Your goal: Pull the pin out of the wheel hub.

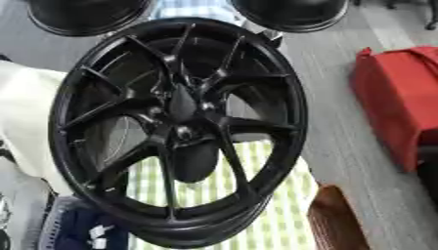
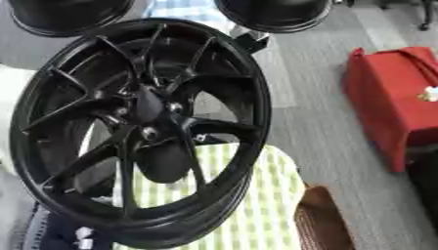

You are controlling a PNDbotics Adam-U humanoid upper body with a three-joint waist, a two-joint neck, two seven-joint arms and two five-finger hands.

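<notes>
Grey carpet floor (image 1: pixel 342 97). Red bag (image 1: pixel 402 102) at right, brown box (image 1: pixel 338 219) at lower right. Green-white checked cloth (image 2: pixel 248 205) below centre, cream cloth (image 1: pixel 26 112) at left. No hand visible for reference.

- Wheel (image 1: pixel 175 132): black, metal by its look, with a smooth satin sheen on rim and spokes.
- Checked cloth (image 2: pixel 244 210) under the wheel: soft woven fabric, green and white, matt.
- Red bag (image 1: pixel 398 97): smooth cloth with a slight sheen.
- Floor (image 1: pixel 342 146): grey, matt, finely textured like carpet.
- Brown box (image 1: pixel 338 222): dull and woven.
</notes>
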